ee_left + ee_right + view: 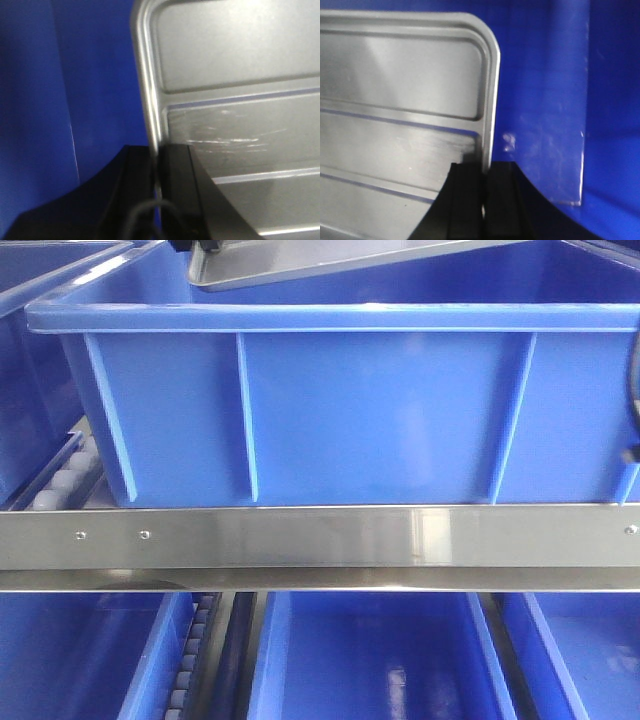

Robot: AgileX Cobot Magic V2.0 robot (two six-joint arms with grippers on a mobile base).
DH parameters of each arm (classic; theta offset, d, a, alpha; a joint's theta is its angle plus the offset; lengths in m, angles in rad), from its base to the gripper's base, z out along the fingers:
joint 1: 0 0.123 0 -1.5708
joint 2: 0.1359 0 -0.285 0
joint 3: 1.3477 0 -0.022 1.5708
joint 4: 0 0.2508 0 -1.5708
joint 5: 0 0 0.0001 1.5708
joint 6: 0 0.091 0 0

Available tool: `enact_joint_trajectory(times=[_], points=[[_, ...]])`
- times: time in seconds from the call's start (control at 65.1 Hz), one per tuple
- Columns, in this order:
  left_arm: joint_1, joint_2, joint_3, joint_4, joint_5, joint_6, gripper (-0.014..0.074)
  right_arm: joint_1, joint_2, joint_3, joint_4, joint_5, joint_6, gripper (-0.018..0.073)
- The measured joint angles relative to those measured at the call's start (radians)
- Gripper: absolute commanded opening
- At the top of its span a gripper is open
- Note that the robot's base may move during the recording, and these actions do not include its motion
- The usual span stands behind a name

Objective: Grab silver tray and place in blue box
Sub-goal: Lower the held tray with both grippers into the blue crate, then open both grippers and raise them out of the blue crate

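We hold the silver tray (330,262) above the open blue box (330,410), one hand at each short side. In the left wrist view, our left hand (159,195) is clamped on the tray's raised rim, one dark finger outside the edge and one on the tray floor, with blue plastic behind. In the right wrist view, our right hand (484,200) pinches the opposite rim the same way, close to a rounded corner. From the front, only the underside of the tray shows at the top of the picture: it is tilted, its left end lower and just over the box's near rim, and none of it has reached the box floor. The box sits on a roller shelf behind a steel rail (320,540); more blue bins (370,660) stand on the level below. We judge the lowering step to be in hand. To do it well, both arms should descend together, level the tray, keep its corners inside the box walls, and release only once it rests on the bottom.
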Motion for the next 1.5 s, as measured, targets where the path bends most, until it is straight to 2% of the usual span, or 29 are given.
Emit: enact_joint_trajectory(times=[0.169, 0.369, 1.029, 1.136, 1.29, 1.397, 1.459, 1.505], points=[[0.04, 0.081, -0.092, -0.022, -0.005, 0.033, -0.0006, -0.061, 0.123, -0.089, 0.07, -0.022, -0.089, 0.007], [0.049, 0.13, -0.105, -0.027, -0.044, 0.04, -0.0006, -0.1, 0.216, -0.115, 0.099, -0.044, -0.114, 0.007], [0.05, 0.164, -0.106, -0.029, -0.064, 0.042, -0.0006, -0.106, 0.229, -0.119, 0.099, -0.044, -0.118, 0.0081], [0.05, 0.164, -0.106, -0.029, -0.064, 0.042, -0.0006, -0.106, 0.229, -0.119, 0.099, -0.044, -0.118, 0.0144], [0.05, 0.164, -0.109, 0.004, -0.067, 0.042, 0.0001, -0.106, 0.229, -0.119, 0.123, -0.044, -0.122, 0.0351], [0.05, 0.165, -0.109, 0.014, -0.081, 0.029, 0.0162, -0.099, 0.229, -0.119, 0.149, -0.044, -0.122, 0.0458], [0.05, 0.165, -0.109, 0.012, -0.095, 0.019, 0.0246, -0.096, 0.229, -0.119, 0.162, -0.044, -0.124, 0.0463], [0.05, 0.166, -0.111, 0.009, -0.099, -0.006, 0.0272, -0.092, 0.229, -0.121, 0.168, -0.044, -0.124, 0.0463]])
